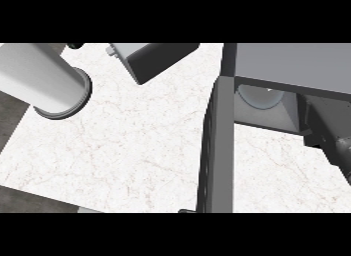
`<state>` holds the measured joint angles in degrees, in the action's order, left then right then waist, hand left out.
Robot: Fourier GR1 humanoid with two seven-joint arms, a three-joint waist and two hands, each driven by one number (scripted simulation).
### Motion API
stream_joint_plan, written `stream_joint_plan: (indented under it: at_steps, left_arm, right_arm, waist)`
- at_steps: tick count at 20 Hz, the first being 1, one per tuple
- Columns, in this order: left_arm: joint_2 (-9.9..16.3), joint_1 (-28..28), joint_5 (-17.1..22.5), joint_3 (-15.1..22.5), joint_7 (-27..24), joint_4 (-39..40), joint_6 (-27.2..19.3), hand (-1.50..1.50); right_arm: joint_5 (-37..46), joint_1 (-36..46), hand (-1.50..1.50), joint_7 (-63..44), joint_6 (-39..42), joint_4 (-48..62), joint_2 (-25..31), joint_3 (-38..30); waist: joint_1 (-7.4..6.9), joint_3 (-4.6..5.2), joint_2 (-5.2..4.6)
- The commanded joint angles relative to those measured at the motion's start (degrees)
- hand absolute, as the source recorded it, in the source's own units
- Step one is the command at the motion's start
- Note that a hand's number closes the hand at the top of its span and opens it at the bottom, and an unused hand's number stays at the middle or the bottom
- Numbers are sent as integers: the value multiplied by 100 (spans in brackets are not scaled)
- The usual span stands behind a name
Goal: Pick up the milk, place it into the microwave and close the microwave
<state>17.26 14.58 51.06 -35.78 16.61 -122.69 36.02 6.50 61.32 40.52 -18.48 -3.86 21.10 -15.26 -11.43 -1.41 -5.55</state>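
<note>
The microwave (300, 65) stands at the right with its door (218, 150) swung open, seen edge-on and reaching toward the counter's front. Inside, part of the glass turntable (258, 97) shows. My right forearm (340, 145) comes in from the right edge and runs into the microwave's opening; its hand is hidden under the microwave's top. I cannot see the milk in this view. A thick pale grey cylinder stands on the counter in the upper left corner; my left arm does not show.
A grey box with a dark side (150, 59) lies tilted at the counter's far edge, top centre. The white marble counter (111, 150) spreads left of the door. Its front edge runs along the lower left.
</note>
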Motion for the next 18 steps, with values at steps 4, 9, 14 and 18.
stream_joint_plan:
  at_steps: [4, 9, 14, 18]
  left_arm:
    - [81, -222, -193, 92, 13, 174, 32, -150]
    - [-98, -212, -253, 307, 8, 153, 81, -150]
    - [-84, -262, -357, 402, 40, 256, 143, -150]
    - [-130, -167, -425, 396, 59, 333, 168, -150]
  right_arm:
    - [408, 621, -150, -734, -161, 143, -246, 421]
    - [336, 821, -150, -930, -535, 83, -507, 382]
    - [277, 926, -150, -799, -589, -48, -803, 370]
    - [132, 864, -150, -666, -716, -129, -728, 238]
  waist:
    - [-111, 124, 53]
    - [-153, 128, 110]
    - [-87, 127, 146]
    - [-1, 124, 180]
